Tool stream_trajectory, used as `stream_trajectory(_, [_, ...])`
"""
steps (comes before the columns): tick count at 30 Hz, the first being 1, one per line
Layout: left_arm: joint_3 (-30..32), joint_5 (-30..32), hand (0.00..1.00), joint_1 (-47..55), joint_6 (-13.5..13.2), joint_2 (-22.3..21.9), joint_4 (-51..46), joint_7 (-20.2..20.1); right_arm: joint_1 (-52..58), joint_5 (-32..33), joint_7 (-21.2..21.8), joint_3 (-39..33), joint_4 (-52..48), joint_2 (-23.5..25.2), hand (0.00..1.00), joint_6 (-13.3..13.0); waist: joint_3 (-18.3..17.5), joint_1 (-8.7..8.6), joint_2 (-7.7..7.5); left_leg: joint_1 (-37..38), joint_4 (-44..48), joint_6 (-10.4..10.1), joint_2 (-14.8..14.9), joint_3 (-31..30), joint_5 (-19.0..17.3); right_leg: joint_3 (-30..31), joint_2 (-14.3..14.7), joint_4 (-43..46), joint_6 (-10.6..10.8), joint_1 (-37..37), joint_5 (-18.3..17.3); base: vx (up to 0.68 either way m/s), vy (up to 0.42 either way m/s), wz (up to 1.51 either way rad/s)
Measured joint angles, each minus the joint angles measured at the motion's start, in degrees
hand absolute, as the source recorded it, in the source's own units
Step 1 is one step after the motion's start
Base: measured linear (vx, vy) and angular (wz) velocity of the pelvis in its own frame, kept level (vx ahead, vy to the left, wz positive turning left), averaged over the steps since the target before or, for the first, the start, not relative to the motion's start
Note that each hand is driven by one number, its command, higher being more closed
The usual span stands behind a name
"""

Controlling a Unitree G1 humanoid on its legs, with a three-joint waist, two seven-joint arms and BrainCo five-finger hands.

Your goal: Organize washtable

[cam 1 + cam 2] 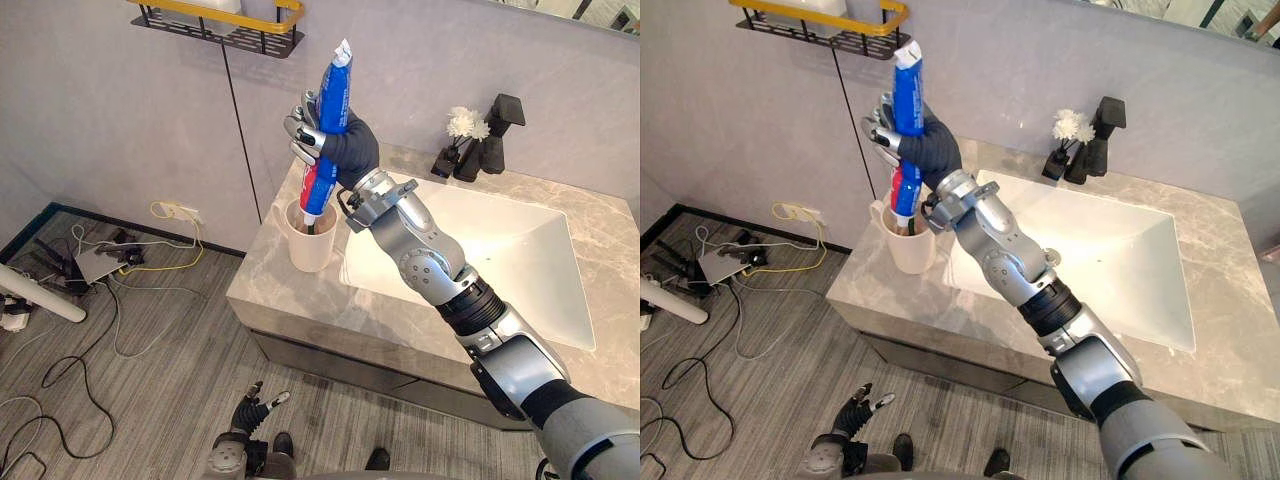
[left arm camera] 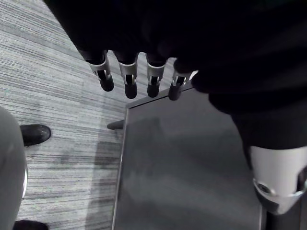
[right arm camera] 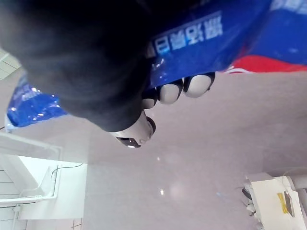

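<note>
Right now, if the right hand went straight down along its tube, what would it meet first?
Probably the rim of the white cup, just below the right hand; the toothpaste tube already has its lower end inside it.

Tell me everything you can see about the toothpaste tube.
The toothpaste tube looks like soft, glossy blue plastic, red and white toward its lower end, with a flat crimped tail on top. It stands nearly upright, the right hand curled round its middle. Its lower end dips into the cream cup at the corner of the counter.
</note>
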Motion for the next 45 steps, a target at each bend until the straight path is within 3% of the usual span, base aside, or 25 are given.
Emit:
stream_trajectory(18, [-0.02, -1.17, 0.00, -0.03, -0.09, 0.30, -0.49, 0.00, -0.02, -6.87, -1.07, -0.01, 1.80, 0.04, 1.00, 0.05, 1.02, 0.07, -0.23, -0.01, 0.01, 0.00, 0.00, 0.00, -0.02, 0.00, 0.00, 0.00, 0.00, -0.02, 0.00, 0.00, 0.000, 0.00])
stream_trajectory(40, [-0.04, -1.25, 0.00, -0.67, -0.15, 0.41, -0.63, 0.02, -0.01, -8.88, -1.09, 0.09, 1.81, 2.35, 1.00, 0.65, 2.74, 0.20, -0.08, -0.63, 0.48, -0.01, 0.04, -0.13, -0.07, -0.11, -0.02, 0.01, 0.00, -0.28, 0.00, 0.00, 0.000, 0.00])
stream_trajectory(41, [-0.04, -1.25, 0.00, -0.67, -0.14, 0.41, -0.62, 0.02, -0.01, -8.88, -1.10, 0.19, 1.81, 2.36, 0.00, 0.65, 2.74, 0.19, -0.08, -0.63, 0.49, -0.01, 0.04, -0.12, -0.07, -0.11, -0.02, 0.01, 0.00, -0.28, 0.00, 0.00, 0.000, 0.00])
stream_trajectory(45, [-0.05, -1.27, 0.00, -0.67, -0.11, 0.41, -0.61, 0.04, 0.00, -9.11, -1.10, 0.43, 1.81, 2.44, 0.00, 0.71, 2.76, 0.18, -0.05, -0.63, 0.54, -0.02, 0.07, -0.10, -0.07, -0.08, 0.00, 0.01, 0.00, -0.28, 0.00, 0.00, 0.000, 0.00])
